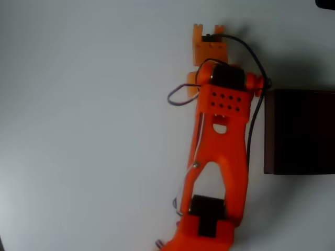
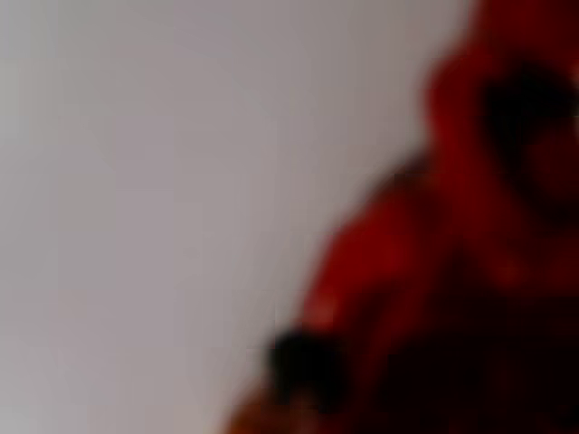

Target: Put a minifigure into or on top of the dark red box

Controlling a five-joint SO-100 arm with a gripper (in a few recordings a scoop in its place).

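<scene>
In the overhead view, an orange robot arm [image 1: 220, 157] runs from the bottom middle of the frame up to the top middle. It lies over a plain white table [image 1: 84, 130]. The base of the arm sits at the bottom edge. A black motor block shows near the top of the arm, and thin wires loop out on its left side. A black cable curls down its right side. The tool [image 1: 209, 29] is at the very top of the arm, in the upper middle of the frame. Two short orange tips stick up there with a small gap between them. The tool is a little apart, but I cannot tell if it holds something. The dark red box [image 1: 299, 132] sits at the right edge of the frame, about halfway down. It is just beside the arm, and the black cable passes near its left wall. It looks very dark all over.

In the wrist view, everything is very blurry. The left half of the frame is pale grey-white table [image 2: 136, 199]. The right half is a big red shape, most likely part of the arm [image 2: 452, 271], very close to the camera. It has a dark blotch at the upper right and a small black spot near the bottom middle. It is too fuzzy to say which part is which.
</scene>
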